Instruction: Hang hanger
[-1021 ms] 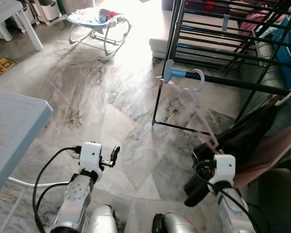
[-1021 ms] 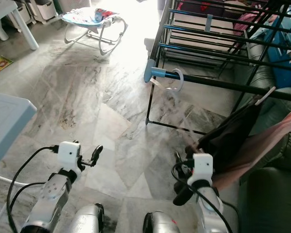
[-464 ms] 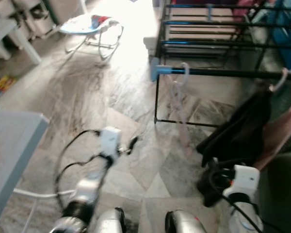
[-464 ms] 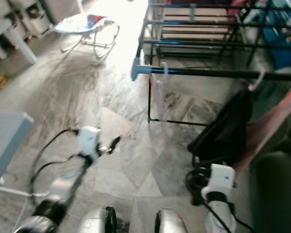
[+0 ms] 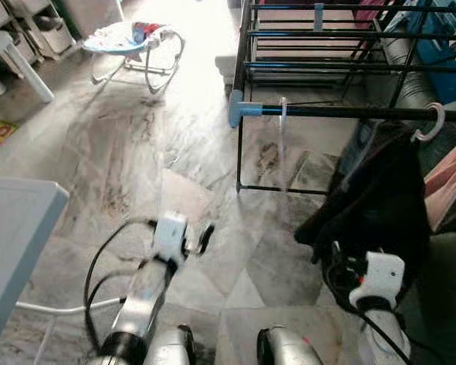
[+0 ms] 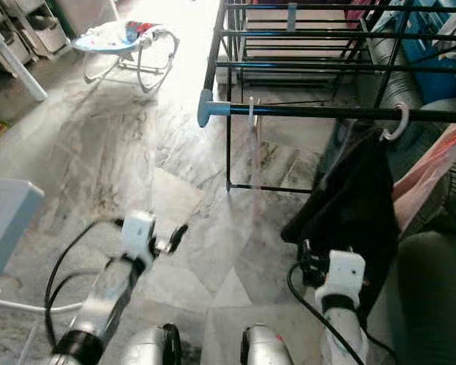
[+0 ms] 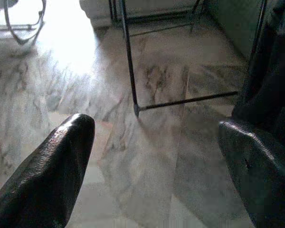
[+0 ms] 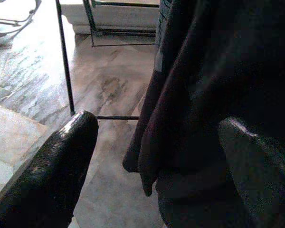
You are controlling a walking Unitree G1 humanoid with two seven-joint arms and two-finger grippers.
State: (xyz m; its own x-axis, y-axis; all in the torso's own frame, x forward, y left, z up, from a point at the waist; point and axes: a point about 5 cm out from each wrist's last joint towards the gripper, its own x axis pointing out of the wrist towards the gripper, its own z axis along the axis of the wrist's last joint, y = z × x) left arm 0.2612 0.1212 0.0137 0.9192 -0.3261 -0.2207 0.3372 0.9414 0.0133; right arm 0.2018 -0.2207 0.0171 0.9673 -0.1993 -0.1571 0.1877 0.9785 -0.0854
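Note:
A clear plastic hanger (image 5: 282, 148) hangs straight down from the black rail (image 5: 327, 112) of a drying rack, just right of the rail's blue end cap (image 5: 236, 109). Further right, a black garment (image 5: 380, 198) hangs from the same rail by a white hook (image 5: 430, 126). My right gripper (image 8: 156, 121) is open and empty, low beside the black garment, which sits close ahead of its fingers. My left gripper (image 5: 203, 239) is open and empty too, held over the marble floor (image 7: 152, 156) short of the rack's leg (image 7: 128, 61).
The rack (image 5: 327, 34) has several more black rails behind. A pink cloth (image 5: 450, 179) hangs at the far right over a dark sofa (image 6: 433, 289). A baby bouncer (image 5: 134, 39) stands far left, and a pale table corner (image 5: 15, 228) is at near left.
The view has turned and shifted. The clear hanger, slanted towards my right gripper a second ago, now hangs straight. My left arm has reached further forward.

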